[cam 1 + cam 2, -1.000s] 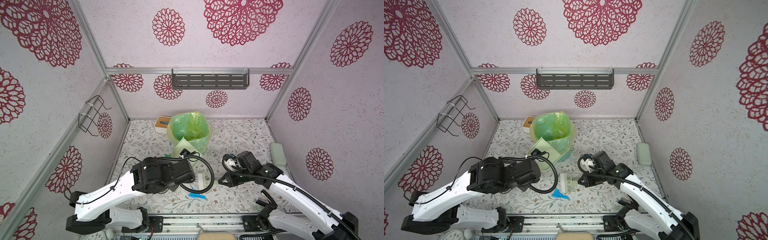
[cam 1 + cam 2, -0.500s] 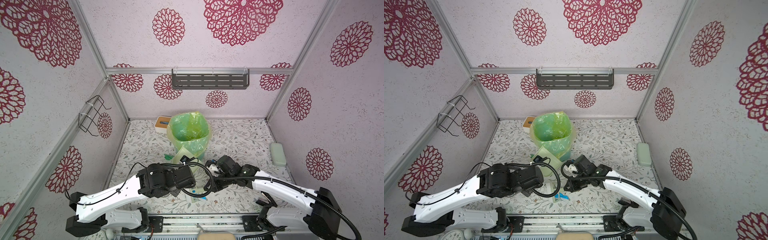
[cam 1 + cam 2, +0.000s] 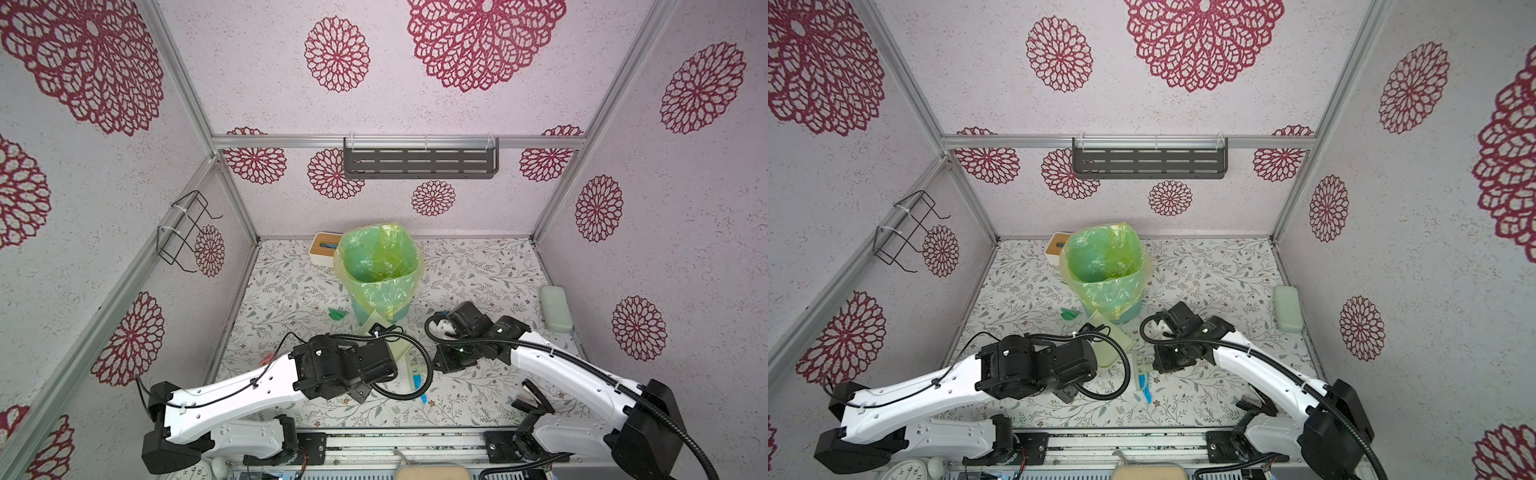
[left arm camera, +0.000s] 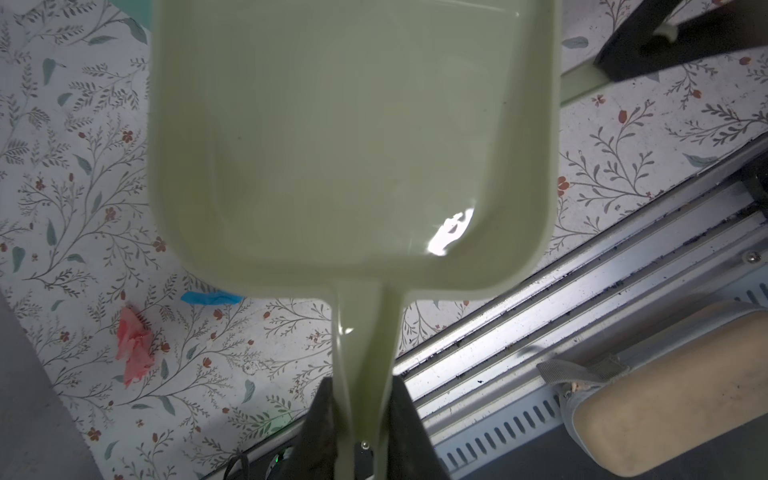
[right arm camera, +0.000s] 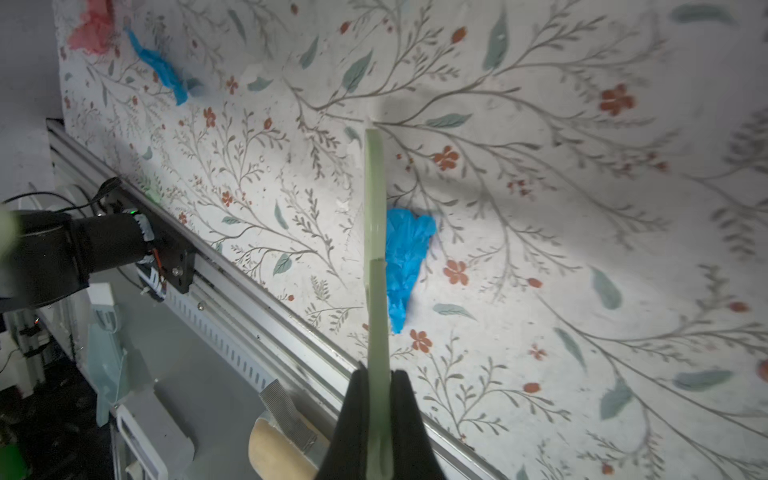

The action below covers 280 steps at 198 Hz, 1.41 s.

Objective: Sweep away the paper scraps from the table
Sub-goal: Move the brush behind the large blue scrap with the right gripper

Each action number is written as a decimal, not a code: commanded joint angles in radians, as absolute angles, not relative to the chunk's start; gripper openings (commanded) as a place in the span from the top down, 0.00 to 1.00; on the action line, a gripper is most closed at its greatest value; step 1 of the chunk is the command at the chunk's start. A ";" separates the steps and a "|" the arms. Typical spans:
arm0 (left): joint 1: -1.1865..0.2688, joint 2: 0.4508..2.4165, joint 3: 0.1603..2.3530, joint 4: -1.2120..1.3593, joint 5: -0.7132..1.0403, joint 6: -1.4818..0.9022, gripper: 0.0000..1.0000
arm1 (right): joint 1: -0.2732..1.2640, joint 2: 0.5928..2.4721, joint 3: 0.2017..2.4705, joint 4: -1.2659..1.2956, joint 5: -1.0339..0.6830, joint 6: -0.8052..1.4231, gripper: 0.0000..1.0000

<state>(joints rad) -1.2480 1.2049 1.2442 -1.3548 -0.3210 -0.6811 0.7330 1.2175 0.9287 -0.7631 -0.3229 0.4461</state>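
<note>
Two arms lean in over the bench [image 3: 478, 270] from the front rail [image 3: 415, 442], and each carries one tool. The left gripper [image 4: 362, 392] is clamped on the thin handle of a pale-green dustpan [image 4: 353, 137], with one black finger pressed against each side. The right gripper [image 5: 380, 380] is squeezed tight on a flat pale-green sweeper [image 5: 376, 199], which the wrist camera sees edge-on. I cannot make out any bristles. The two tools are close together, the sweeper just off one front corner of the dustpan. The pan's open mouth faces the bin [image 3: 382, 291], but I cannot tell whether its lip touches the bench.

I count four paper scraps on the bench – two blue, one pink, one green.
- The larger blue scrap [image 5: 407, 257] lies against the side of the sweeper, touching it, near the front rail.
- The second blue scrap [image 4: 212, 297] lies just beside the back edge of the dustpan.
- The pink scrap [image 4: 135, 345] lies near that second blue one, close to the left wall. From above, the left arm hides most of this pair.
- The green scrap [image 3: 336, 313] lies alone, well apart from the others, just beside the foot of the bin on the left arm's side.

There is one bin, lined with yellow-green plastic, standing mid-bench towards the back wall.
</note>
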 commanded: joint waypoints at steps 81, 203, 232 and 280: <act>-1.281 1.386 1.195 -1.267 -0.116 -0.601 0.87 | 0.510 1.112 1.110 -1.068 -0.168 0.277 1.00; -1.260 1.638 1.272 -1.244 -0.119 -0.349 0.89 | 0.499 1.129 1.186 -1.239 0.100 0.298 1.00; -1.255 1.676 1.273 -1.240 -0.114 -0.315 0.89 | 0.502 1.136 1.135 -1.222 0.080 0.319 1.00; -1.228 1.686 1.276 -1.208 -0.103 -0.268 0.89 | 0.536 1.160 1.103 -1.181 0.060 0.351 1.00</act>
